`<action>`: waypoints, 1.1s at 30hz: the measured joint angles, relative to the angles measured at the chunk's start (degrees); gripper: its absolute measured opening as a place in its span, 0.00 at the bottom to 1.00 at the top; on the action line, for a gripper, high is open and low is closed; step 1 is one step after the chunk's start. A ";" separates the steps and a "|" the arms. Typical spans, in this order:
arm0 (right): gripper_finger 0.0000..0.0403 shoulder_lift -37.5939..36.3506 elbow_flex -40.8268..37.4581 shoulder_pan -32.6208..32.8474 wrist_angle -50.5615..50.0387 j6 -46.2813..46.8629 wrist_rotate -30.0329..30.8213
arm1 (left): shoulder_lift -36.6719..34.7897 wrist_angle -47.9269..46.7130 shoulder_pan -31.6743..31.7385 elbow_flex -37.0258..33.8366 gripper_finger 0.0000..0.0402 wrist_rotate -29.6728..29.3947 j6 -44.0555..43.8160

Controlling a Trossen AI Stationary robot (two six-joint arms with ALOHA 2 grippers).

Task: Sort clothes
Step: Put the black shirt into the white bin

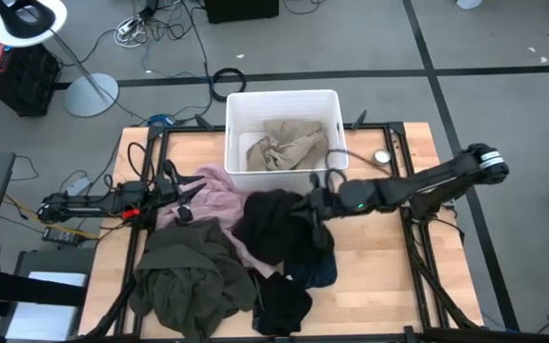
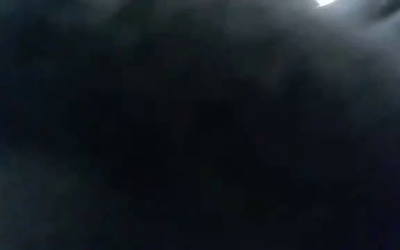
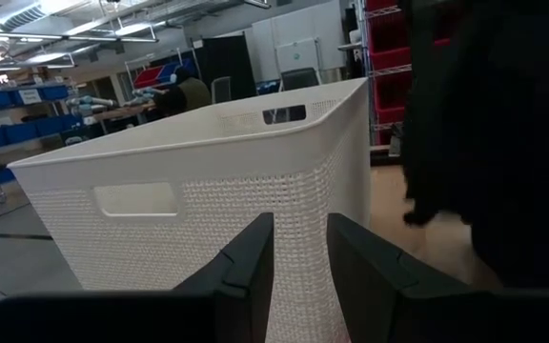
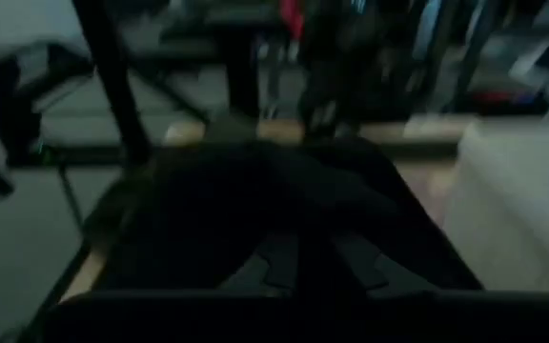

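My right gripper [image 1: 311,206] is over the middle of the table, shut on a black garment [image 1: 274,227] that also shows in the left wrist view [image 3: 503,124]. Below and around it lie a pink garment [image 1: 213,191], a large olive-green one [image 1: 189,274], a dark teal-blue one [image 1: 324,272] and a second black one [image 1: 284,305]. A beige-tan garment [image 1: 284,149] lies in the white bin [image 1: 284,96]. My left gripper [image 1: 189,193] is over the pink garment, facing the bin [image 3: 208,181], its fingers [image 3: 254,262] a narrow gap apart and empty. My right gripper holds the black garment by its edge nearest the table's right side [image 1: 301,204], coming at it level from the right. In the right wrist view the cloth [image 4: 255,200] drapes over the fingers and hides the place of contact. The garment hangs bunched and slack below the gripper.
The white bin stands at the table's far middle. A round object [image 1: 381,156] and cables lie to its right. Bare wood shows at the table's right half [image 1: 379,267]. The low view is covered by dark cloth.
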 joint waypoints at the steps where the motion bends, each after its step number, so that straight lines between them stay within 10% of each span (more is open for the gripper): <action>1: 0.05 -0.70 1.77 0.00 -0.91 -1.03 0.92 | 0.02 0.01 0.01 0.00 0.26 0.00 -0.01; 22: 0.05 5.21 41.46 -9.13 -13.52 -21.55 7.48 | 0.07 1.01 0.00 -0.02 0.26 0.00 0.00; 33: 0.05 8.48 46.94 -20.40 -18.35 -23.30 5.20 | 0.04 1.22 0.02 -0.01 0.26 -0.01 -0.01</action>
